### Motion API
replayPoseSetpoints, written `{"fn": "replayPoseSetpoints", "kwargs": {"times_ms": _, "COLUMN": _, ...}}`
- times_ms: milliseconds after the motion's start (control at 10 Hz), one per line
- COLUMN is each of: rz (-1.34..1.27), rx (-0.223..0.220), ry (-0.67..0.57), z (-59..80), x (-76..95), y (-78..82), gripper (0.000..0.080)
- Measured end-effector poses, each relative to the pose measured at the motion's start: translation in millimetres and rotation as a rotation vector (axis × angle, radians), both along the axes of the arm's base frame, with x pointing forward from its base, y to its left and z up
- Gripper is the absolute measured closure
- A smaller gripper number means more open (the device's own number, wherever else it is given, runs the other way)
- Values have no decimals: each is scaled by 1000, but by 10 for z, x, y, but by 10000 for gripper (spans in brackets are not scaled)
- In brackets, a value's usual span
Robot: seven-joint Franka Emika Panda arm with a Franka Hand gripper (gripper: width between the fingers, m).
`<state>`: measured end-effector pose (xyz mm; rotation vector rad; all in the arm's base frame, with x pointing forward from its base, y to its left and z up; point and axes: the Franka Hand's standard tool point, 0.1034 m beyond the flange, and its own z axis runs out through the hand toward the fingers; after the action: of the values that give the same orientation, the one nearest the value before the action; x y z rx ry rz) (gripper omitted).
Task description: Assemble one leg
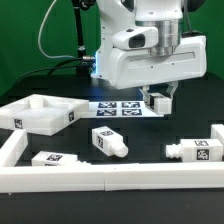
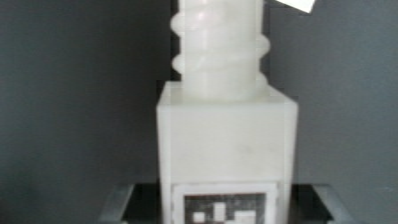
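The gripper (image 1: 160, 101) is clamped on a white square leg (image 2: 222, 130), whose threaded end points away from the fingers. It hangs just beside the marker board (image 1: 115, 108).

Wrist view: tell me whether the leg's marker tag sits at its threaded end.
No, the tag sits on the square end of the leg, opposite the threaded tip.

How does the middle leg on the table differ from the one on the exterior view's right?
The middle leg lies diagonally, round end toward the camera; the right leg lies crosswise, round end toward the exterior view's left. The right leg looks longer in the picture than the middle leg. Both are white, lying flat, tagged.
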<state>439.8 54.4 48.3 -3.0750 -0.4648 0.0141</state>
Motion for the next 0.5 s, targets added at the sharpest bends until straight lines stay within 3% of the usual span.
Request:
{"fn": "replayPoseSetpoints", "kwargs": {"times_ms": 100, "rz": -45, "rx": 2, "ry": -1, "z": -26, "x": -31, "y": 16, "gripper": 515}}
{"fn": "replayPoseSetpoints", "kwargs": {"times_ms": 400, "rz": -163, "rx": -1, "ry": 40, "z": -318, "x": -519, "y": 77, "gripper": 515}}
{"fn": "replayPoseSetpoints", "kwargs": {"times_ms": 500, "rz": -174, "rx": 0, "ry": 52, "z": -351, "x": -544, "y": 61, "gripper": 515}}
